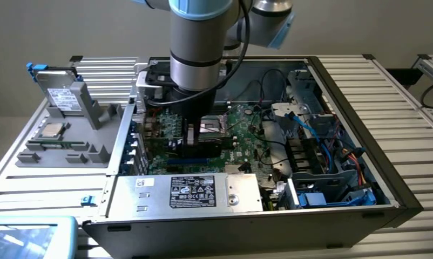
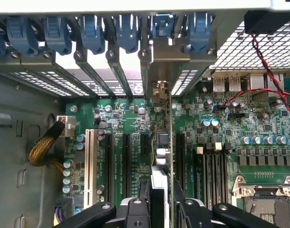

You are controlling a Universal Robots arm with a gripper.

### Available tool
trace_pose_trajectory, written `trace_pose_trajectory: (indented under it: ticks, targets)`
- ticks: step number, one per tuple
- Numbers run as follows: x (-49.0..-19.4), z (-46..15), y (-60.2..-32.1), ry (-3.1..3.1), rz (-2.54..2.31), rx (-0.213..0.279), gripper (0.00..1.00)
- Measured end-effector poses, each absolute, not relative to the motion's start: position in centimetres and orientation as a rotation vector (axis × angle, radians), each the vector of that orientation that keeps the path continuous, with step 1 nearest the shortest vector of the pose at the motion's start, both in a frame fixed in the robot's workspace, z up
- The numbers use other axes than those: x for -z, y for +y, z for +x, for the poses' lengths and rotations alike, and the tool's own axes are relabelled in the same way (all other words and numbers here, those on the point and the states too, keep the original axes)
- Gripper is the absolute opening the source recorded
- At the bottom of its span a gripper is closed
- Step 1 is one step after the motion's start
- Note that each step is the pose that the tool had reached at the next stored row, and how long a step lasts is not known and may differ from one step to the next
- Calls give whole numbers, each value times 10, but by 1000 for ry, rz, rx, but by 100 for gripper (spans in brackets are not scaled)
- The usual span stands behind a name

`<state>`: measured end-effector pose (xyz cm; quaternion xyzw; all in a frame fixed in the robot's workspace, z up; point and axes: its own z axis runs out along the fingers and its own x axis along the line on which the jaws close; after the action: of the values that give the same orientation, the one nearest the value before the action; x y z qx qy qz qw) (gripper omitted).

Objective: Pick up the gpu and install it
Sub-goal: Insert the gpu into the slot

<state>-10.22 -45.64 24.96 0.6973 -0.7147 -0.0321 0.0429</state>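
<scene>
My gripper reaches down into the open computer case, over the green motherboard. It is shut on the gpu, which I see edge-on in the wrist view: a thin card standing upright between the black fingers. The card runs along the line of the expansion slots. Its silver end bracket meets the rear slot openings under the blue latches. In the exterior view the gpu is a dark strip under the gripper. How deep it sits in the slot is hidden.
A grey fixture at the exterior view's left holds a boxy drive, a processor and a memory stick. The power supply lines the case's near side. Blue cables crowd the right. The processor socket lies beside the slots.
</scene>
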Motion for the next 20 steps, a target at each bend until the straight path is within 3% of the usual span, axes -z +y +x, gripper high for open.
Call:
trace_pose_trajectory:
  ticks: [20]
  targets:
    - [-246, -105, -453, -2186, 2133, 98, 29]
